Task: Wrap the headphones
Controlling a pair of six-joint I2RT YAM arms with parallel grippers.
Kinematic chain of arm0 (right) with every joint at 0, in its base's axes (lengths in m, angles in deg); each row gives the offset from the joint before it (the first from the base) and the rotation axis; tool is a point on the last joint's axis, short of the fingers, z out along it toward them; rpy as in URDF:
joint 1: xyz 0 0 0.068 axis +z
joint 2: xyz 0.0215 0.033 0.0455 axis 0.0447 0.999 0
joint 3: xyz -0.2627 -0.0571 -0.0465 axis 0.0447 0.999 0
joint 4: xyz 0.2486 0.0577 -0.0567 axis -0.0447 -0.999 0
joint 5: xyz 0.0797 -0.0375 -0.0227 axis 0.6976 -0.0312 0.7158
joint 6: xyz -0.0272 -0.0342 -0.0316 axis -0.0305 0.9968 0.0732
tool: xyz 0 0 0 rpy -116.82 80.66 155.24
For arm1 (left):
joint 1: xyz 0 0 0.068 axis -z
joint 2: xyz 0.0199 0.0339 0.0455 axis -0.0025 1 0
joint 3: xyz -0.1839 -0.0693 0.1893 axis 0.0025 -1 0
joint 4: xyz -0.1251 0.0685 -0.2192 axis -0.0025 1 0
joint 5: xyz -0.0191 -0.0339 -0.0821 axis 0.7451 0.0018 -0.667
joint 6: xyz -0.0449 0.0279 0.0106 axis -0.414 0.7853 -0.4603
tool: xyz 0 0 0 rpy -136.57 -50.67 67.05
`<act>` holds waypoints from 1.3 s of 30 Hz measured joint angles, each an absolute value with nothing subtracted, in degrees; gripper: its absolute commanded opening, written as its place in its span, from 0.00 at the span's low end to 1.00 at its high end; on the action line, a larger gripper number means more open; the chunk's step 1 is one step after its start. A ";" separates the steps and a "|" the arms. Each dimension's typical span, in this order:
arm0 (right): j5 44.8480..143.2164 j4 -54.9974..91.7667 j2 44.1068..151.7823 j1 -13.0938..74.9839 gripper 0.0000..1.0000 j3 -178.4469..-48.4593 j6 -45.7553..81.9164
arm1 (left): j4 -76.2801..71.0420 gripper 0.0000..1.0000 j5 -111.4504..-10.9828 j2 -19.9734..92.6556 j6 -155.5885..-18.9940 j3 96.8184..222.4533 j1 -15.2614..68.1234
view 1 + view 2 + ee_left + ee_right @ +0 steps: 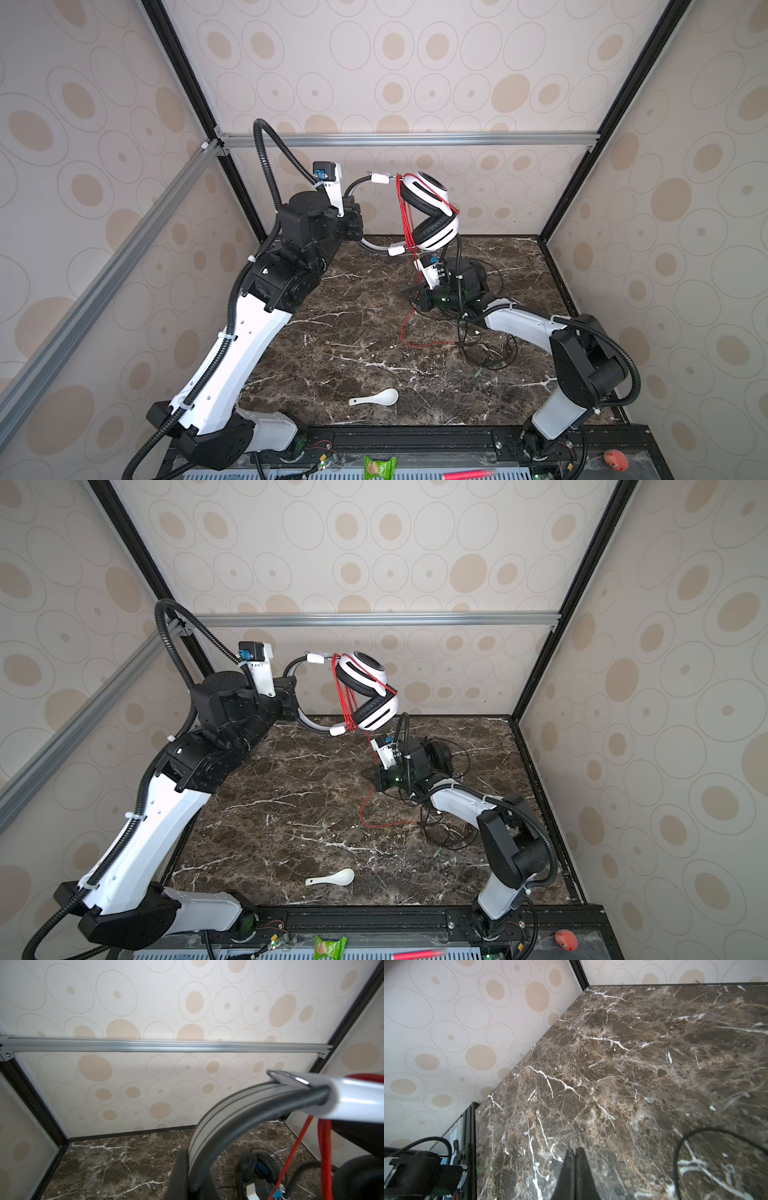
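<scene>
The white headphones (436,208) (374,688) hang in the air near the back wall, ear cups folded together. My left gripper (355,224) (193,1167) is shut on their grey band (228,1109). The thin red cord (405,216) is looped several times around them, and one strand drops to the table (415,344). My right gripper (411,297) (575,1150) sits low over the table beside that strand, jaws shut; the right wrist view shows no cord between them. The black headphones (478,274) (257,1165) lie behind the right arm, partly hidden.
A tangle of black cord (486,353) (679,1147) lies by the right arm. A white spoon (376,398) rests near the table's front edge. Walls and an aluminium rail (407,139) close the back and sides. A green packet (379,465) lies on the front ledge.
</scene>
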State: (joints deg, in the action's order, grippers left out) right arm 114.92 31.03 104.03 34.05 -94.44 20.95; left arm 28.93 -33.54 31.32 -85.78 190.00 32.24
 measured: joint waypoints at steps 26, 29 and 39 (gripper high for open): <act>104.95 -5.27 76.51 42.29 0.00 -93.39 39.18 | 27.38 0.00 -15.46 31.67 -89.30 166.20 29.24; 104.84 -8.33 75.27 43.42 0.00 -95.68 40.23 | 27.58 0.00 -14.59 30.93 -89.25 161.85 30.80; 101.21 -19.39 74.39 45.00 0.00 -107.01 45.19 | 27.86 0.00 -18.35 28.74 -87.94 157.24 37.05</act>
